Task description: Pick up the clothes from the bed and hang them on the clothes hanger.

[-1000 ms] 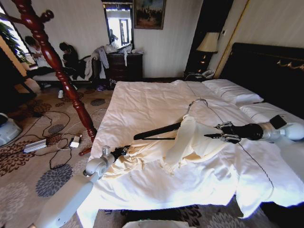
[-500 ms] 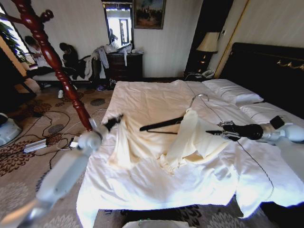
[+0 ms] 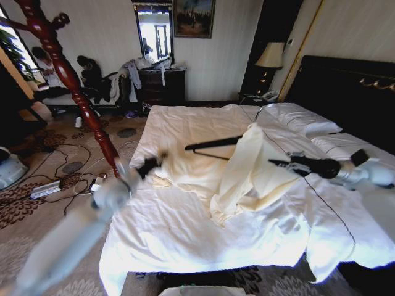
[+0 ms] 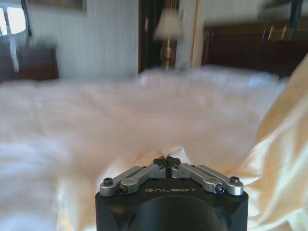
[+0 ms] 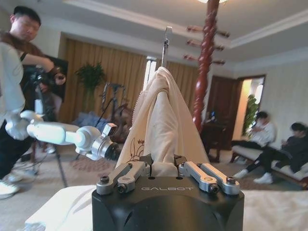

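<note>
A cream-coloured cloth garment [image 3: 247, 169] hangs half-draped over the thin black triangular coat hanger [image 3: 213, 145], held above the white-duveted bed [image 3: 185, 228]. The right gripper [image 3: 278, 164] is clamped on the garment-covered hanger end. The left gripper [image 3: 153, 163], fingers pinched together, grips the garment's other end near the bed's left edge.

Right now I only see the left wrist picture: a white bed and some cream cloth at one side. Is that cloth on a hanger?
Observer: Partly. The head view shows the cream garment draped over one shoulder of the clothes hanger, above the bed.
Operator: What holds it up?
Observer: The right gripper, holding the cloth from the headboard side.
Operator: Any hook?
Observer: Yes, the hook points straight up.
</note>
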